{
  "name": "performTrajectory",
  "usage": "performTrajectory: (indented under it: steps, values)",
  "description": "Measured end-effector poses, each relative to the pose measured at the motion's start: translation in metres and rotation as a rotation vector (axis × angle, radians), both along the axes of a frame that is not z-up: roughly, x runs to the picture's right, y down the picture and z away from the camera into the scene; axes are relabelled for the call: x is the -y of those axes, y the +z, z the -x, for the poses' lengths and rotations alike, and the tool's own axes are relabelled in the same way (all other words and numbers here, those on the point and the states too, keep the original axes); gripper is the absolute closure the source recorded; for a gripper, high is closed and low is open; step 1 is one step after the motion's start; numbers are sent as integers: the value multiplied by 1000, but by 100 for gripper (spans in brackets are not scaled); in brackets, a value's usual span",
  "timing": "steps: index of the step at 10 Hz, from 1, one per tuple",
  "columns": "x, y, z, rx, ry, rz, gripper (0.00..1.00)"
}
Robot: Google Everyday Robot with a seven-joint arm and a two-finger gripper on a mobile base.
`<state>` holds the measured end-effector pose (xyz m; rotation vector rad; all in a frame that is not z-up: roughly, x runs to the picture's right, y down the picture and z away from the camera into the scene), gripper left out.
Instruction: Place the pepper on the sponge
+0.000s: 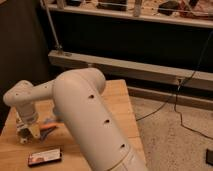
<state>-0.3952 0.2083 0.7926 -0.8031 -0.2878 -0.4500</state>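
From here the thick white arm (85, 110) fills the middle, bending back to the left over the wooden table (117, 100). The gripper (24, 134) hangs low at the table's left side, just above the top; whether it is open or closed I cannot tell. Just to its right lies a small orange-red shape, apparently the pepper (48, 128), with a blue patch, perhaps the sponge (50, 120), right behind it. 1 dark packet (45, 158) lies nearer the front edge
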Motion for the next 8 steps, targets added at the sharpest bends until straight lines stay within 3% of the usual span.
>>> performTrajectory:
  steps: [2, 4, 5, 6, 8]
  values:
    - [4, -3, 2, 4, 8, -1, 20]
    - [27, -11, 8, 24, 67, -13, 20]
    - [43, -13, 8, 28, 104, -24, 20]
    - [78, -14, 2, 19, 175, -54, 20]
    - [124, -6, -16, -39, 278, -110, 20]
